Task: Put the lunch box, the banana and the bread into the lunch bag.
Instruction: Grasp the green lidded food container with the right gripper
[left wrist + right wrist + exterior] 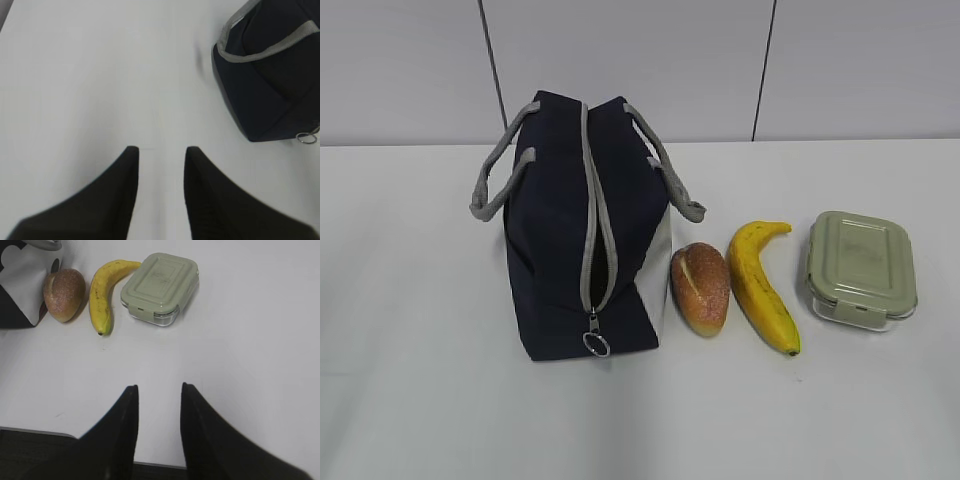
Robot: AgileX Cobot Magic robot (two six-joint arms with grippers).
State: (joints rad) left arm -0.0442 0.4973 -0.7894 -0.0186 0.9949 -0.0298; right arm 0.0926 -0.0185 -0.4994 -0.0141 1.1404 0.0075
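On the white tabletop stands the boxy navy-blue fabric lunch bag, its grey zipper open. Right of it lie the golden-brown crusty bread roll, curved yellow banana and sage-green-lidded clear lunch box. The left tool and right tool hover with jaws parted, holding nothing.

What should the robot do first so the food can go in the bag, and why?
Probably the left gripper should reach for the bag's left handle and pull the mouth wide. The lunch bag is unzipped, but its edges lie close together along most of its top, with only a short gap near the pull. The bread, banana and lunch box all lie on the table, and both grippers are empty.
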